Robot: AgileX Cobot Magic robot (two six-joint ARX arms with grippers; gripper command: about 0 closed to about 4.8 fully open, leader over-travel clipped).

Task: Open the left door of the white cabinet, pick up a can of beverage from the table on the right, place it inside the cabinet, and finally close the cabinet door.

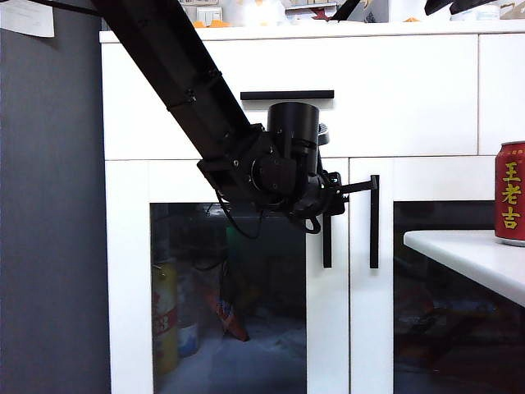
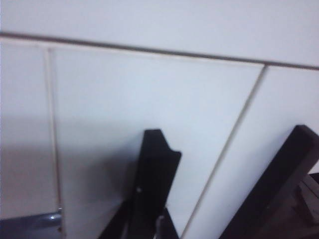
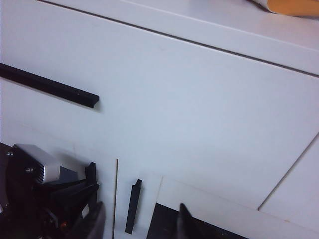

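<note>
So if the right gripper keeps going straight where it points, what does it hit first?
Probably the white cabinet front: the right gripper, jaws apart, faces the area by the right door's handle. Nothing shows in between, though depth is unclear.

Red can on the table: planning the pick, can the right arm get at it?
Probably yes. The can stands alone on the table corner, the left gripper is away at the left door's handle, and the right gripper is open and empty, facing the cabinet.

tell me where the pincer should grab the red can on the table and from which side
Judging by its shape, grip the red can around its upright round body at mid-height, coming level from the open table side toward the cabinet. Part of the can is cut off by the frame.
</note>
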